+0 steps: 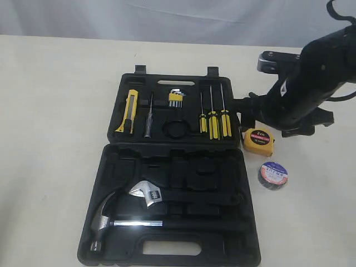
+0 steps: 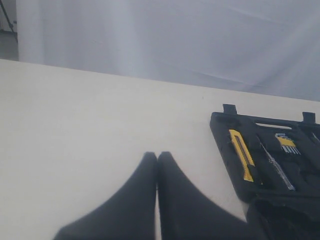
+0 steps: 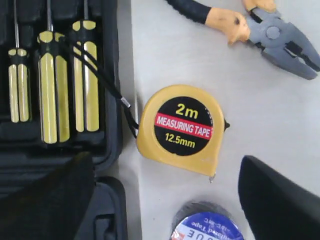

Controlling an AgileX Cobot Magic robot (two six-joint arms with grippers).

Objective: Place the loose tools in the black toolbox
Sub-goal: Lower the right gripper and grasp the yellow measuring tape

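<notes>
Right jaws: spread wide, empty, hanging above the counter
Left jaws: pressed together, holding nothing
Yellow tape measure (image 3: 181, 129): flat, label up, toward the counter's right edge, just beside the black toolbox (image 1: 236, 222) where its halves meet
Measure versus jaws: below the right jaws, in line with their gap, slightly ahead of the tips
Nearer arm: right, clearly
Likely next: lower straight down, close across the case
Also loose: tape roll (image 1: 273, 174), pliers (image 3: 260, 30)
</notes>
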